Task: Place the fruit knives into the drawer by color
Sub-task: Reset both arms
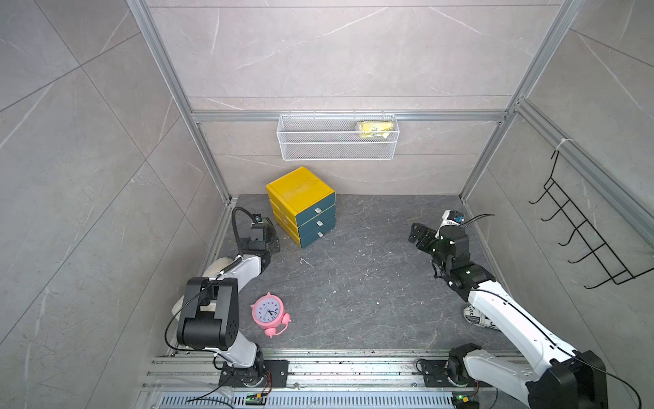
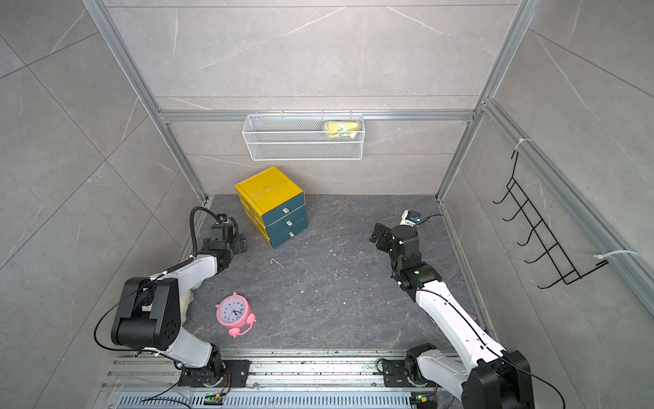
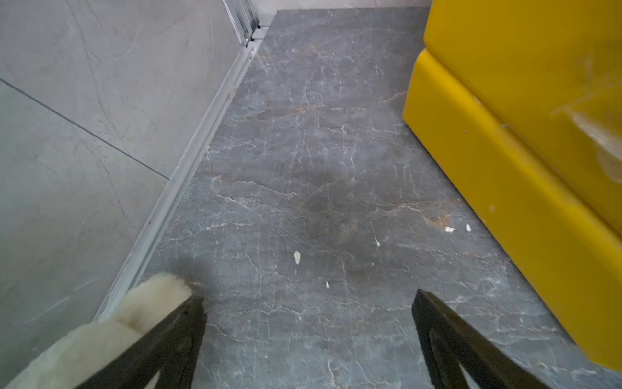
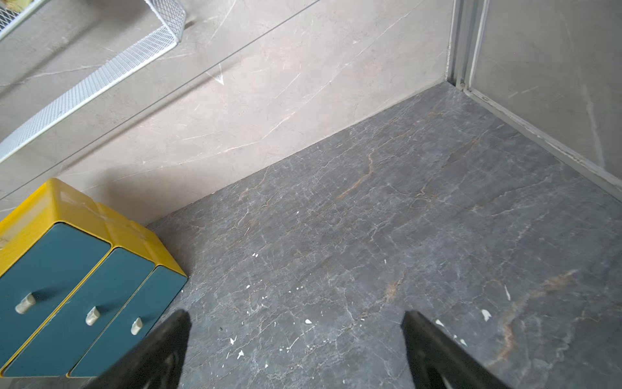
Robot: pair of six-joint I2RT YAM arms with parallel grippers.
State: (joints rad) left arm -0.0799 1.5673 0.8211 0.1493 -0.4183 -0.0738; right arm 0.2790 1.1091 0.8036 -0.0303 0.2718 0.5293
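Left gripper (image 3: pixel 308 296): jaws spread wide, empty.
Right gripper (image 4: pixel 296 315): equally wide, holding nothing.
Yellow plastic cabinet with three teal drawers (image 1: pixel 300 198): near the back wall, all shut.
Fruit knives: I cannot make any out.
Cream fluffy thing (image 1: pixel 214 269): mostly hidden under left arm.

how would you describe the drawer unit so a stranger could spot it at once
Find the white wire basket hanging on the back wall. Just below it, standing on the dark table, is the drawer unit. It is a yellow box with three shut teal drawers stacked up, unlike the round pink clock nearer the front.
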